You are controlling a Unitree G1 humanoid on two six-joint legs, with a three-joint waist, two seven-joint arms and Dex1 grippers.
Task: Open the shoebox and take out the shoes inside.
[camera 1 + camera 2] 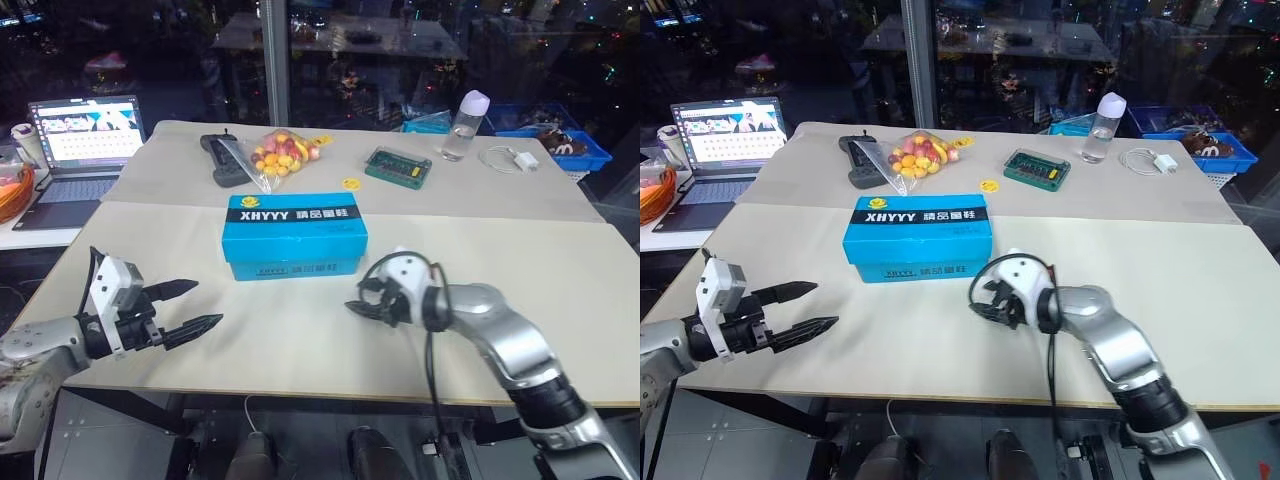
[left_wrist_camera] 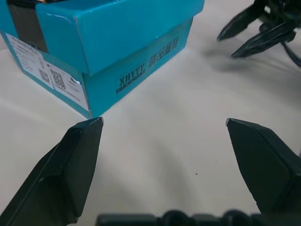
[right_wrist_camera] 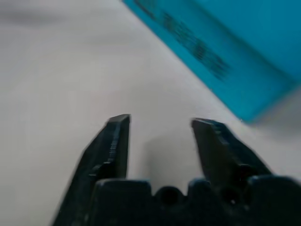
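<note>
Far left, off the table's (image 1: 560, 300) edge: open laptop (image 1: 85, 135) on a side desk. Low on the left, left gripper (image 1: 205, 305) above the table's near edge, fingers spread wide, nothing between them, tips pointing right toward the middle. In the left wrist view, box corner just past one fingertip (image 2: 89, 129), apart from it. At the back left of centre, black controller (image 1: 222, 160) beside a clear bag (image 1: 275, 155) of red and yellow pieces. In the middle, box (image 1: 293, 235), lid down, black band with white lettering facing up, sitting flat on the beige cloth. Shoes not visible. Just right of the box's near corner, right gripper (image 1: 358, 308), fingers partly apart, empty, tips near the box but not touching. Further back right: green case (image 1: 398, 167), bottle (image 1: 465, 125), white cable (image 1: 510, 158), blue bin (image 1: 570, 145).
</note>
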